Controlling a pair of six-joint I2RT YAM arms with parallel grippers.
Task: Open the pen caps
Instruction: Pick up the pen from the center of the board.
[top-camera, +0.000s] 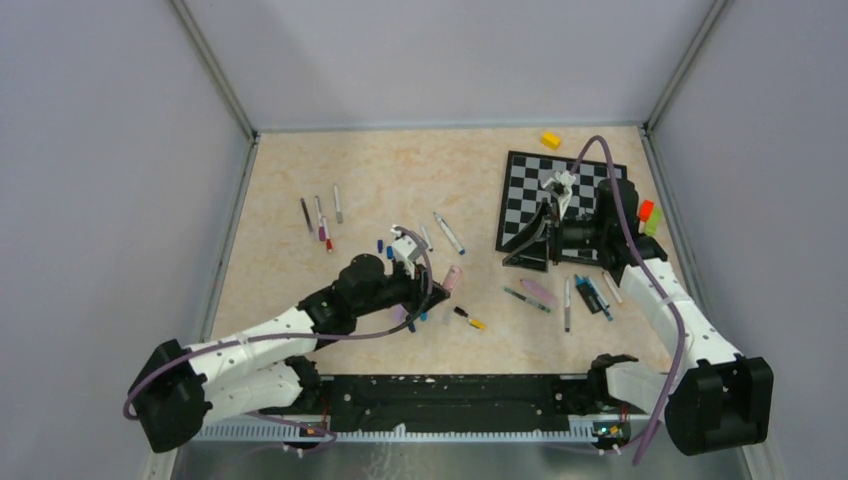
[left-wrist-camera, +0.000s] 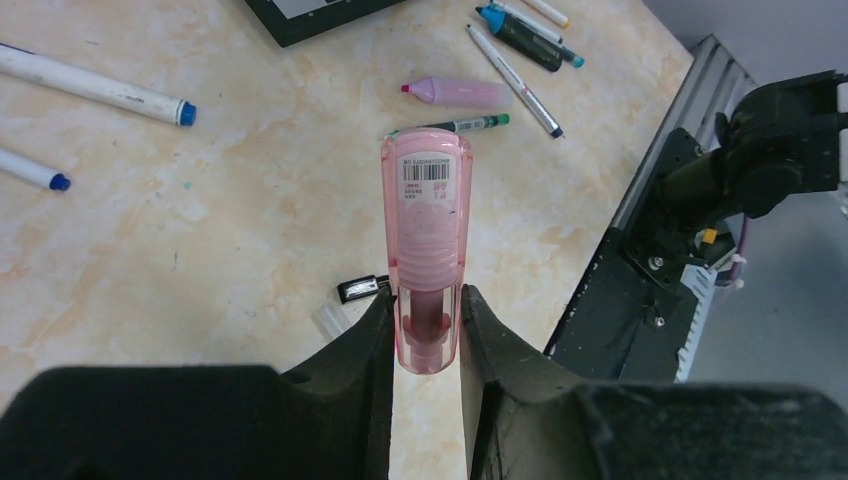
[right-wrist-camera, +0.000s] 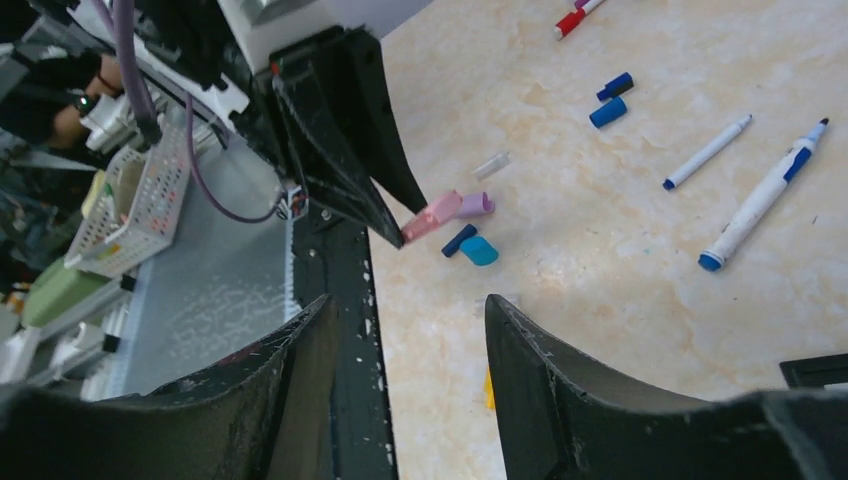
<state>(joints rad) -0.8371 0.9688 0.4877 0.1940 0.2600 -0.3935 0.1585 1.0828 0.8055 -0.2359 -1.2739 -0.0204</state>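
Closest in, the left gripper (left-wrist-camera: 427, 305) has its two black fingers (left-wrist-camera: 365, 340) closed snugly on the translucent cap (left-wrist-camera: 427, 340) of a pink highlighter (left-wrist-camera: 425, 200). The labelled barrel juts out free, raised off the table (top-camera: 380, 170) to the left of the checkerboard (top-camera: 560, 205). Over that board's left half the right gripper (right-wrist-camera: 410, 305) hangs well apart from the pen, jaws parted fairly wide and empty. Loose caps (right-wrist-camera: 476, 205) (lilac, navy and blue among them) lie on the table left of the board, below the held pen. The likely trouble is the pull. Only the short cap end is pinched, so a tug on the barrel that runs off-axis could twist the highlighter out of the fingers, or drag cap and pen away together.
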